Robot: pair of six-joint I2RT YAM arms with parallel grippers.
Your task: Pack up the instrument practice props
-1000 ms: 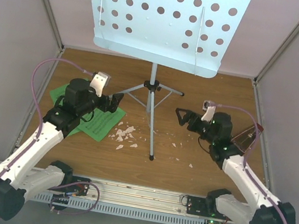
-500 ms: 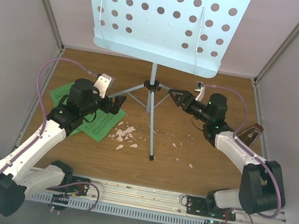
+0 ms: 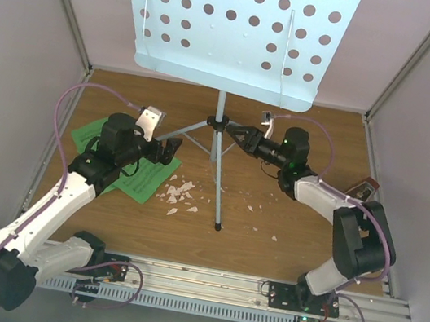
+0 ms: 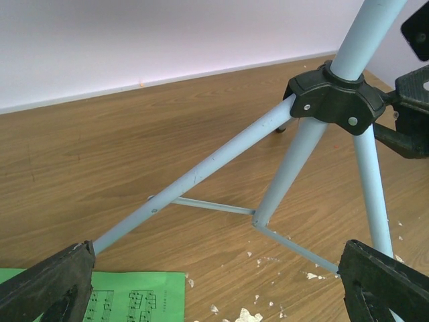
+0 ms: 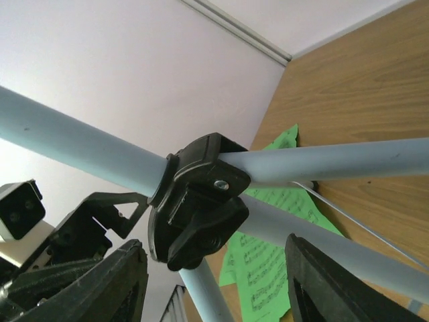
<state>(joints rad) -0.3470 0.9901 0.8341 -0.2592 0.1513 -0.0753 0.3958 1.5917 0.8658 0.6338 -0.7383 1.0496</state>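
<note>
The pale blue perforated music stand (image 3: 233, 28) stands at the back middle on a tripod, its legs meeting at a black hub (image 3: 220, 122). My right gripper (image 3: 236, 134) reaches that hub from the right. In the right wrist view the hub (image 5: 198, 201) sits between the parted fingers (image 5: 342, 288) with gaps on both sides. My left gripper (image 3: 169, 149) hovers open left of the legs, over the green sheet-music pages (image 3: 146, 176). In the left wrist view the tripod legs (image 4: 201, 174) lie ahead of its wide fingers (image 4: 47, 288). The reddish-brown metronome (image 3: 363, 188) stands at the right wall.
White crumbs (image 3: 179, 195) are scattered on the wooden floor by the near tripod leg (image 3: 217, 194). Pale walls close in on the left, back and right. A metal rail (image 3: 195, 278) with both arm bases runs along the near edge.
My right arm swung left from near the metronome to the tripod hub, and its jaws narrowed around it. The left arm shifted only slightly and stayed open.
</note>
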